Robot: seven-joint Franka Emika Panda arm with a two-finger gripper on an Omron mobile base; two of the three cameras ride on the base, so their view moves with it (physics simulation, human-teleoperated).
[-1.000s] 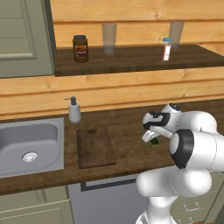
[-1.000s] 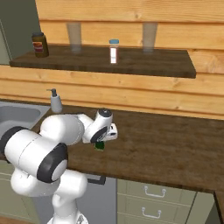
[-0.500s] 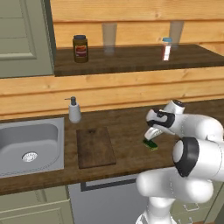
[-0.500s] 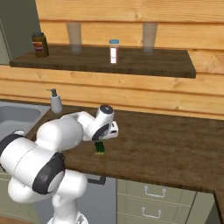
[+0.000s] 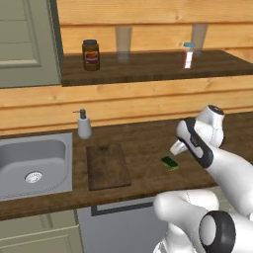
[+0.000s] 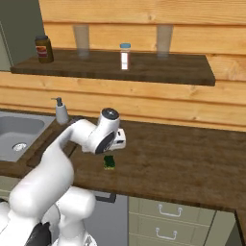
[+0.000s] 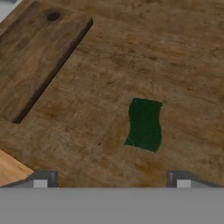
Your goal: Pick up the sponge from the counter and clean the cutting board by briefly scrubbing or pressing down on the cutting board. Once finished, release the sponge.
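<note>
The sponge [image 5: 170, 162] lies flat on the counter [image 5: 148, 141], dark green side up, to the right of the cutting board [image 5: 107, 165] and clear of it. My gripper [image 5: 177, 147] hangs above the sponge, open, with nothing between its fingers. In the hand view the sponge [image 7: 144, 124] sits on bare wood a little above and between the two spread fingertips [image 7: 40, 181], with my gripper [image 7: 111, 181] open. The cutting board [image 7: 35, 52] with its dark spot fills the upper left there. From the right base view the sponge [image 6: 109, 162] rests below my gripper [image 6: 115, 144].
A steel sink [image 5: 29, 163] is set into the counter left of the board, with a soap dispenser [image 5: 84, 124] behind. The higher shelf [image 5: 148, 64] carries a jar [image 5: 90, 54], glasses and a small bottle [image 5: 188, 54]. Drawers [image 6: 168, 211] sit below the counter.
The jaws have opened and let go of the sponge, which now rests on the counter. The hand has risen up and away from it.
</note>
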